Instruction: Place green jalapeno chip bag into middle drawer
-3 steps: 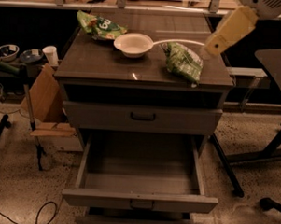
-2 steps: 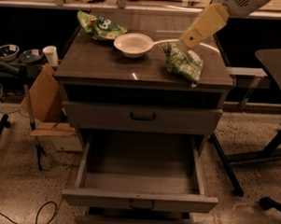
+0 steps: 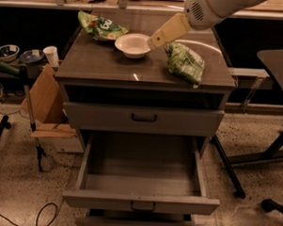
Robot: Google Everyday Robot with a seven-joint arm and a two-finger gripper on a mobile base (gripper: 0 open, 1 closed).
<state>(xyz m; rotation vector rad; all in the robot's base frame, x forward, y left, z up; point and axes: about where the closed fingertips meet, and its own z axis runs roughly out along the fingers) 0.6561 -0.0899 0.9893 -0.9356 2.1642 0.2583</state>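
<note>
The green jalapeno chip bag (image 3: pixel 185 63), light green and crinkled, lies on the right side of the cabinet top (image 3: pixel 101 66). My gripper (image 3: pixel 154 40) is at the end of the tan arm link that reaches in from the upper right. It hangs just left of the bag's far end, next to the white bowl (image 3: pixel 132 44). The bag looks to be resting on the top, not lifted. The middle drawer (image 3: pixel 141 181) is pulled out wide and has nothing in it.
A darker green bag (image 3: pixel 100 27) lies at the back left of the top. The top drawer (image 3: pixel 143 118) is shut and the bottom drawer (image 3: pixel 139 225) sticks out slightly. A cardboard box (image 3: pixel 43 99) and a paper cup (image 3: pixel 51 55) stand at left; chair legs (image 3: pixel 271 153) are at right.
The arm has swung left across the cabinet top, from the right of the chip bag to its left end, near the bowl. The bag has not moved.
</note>
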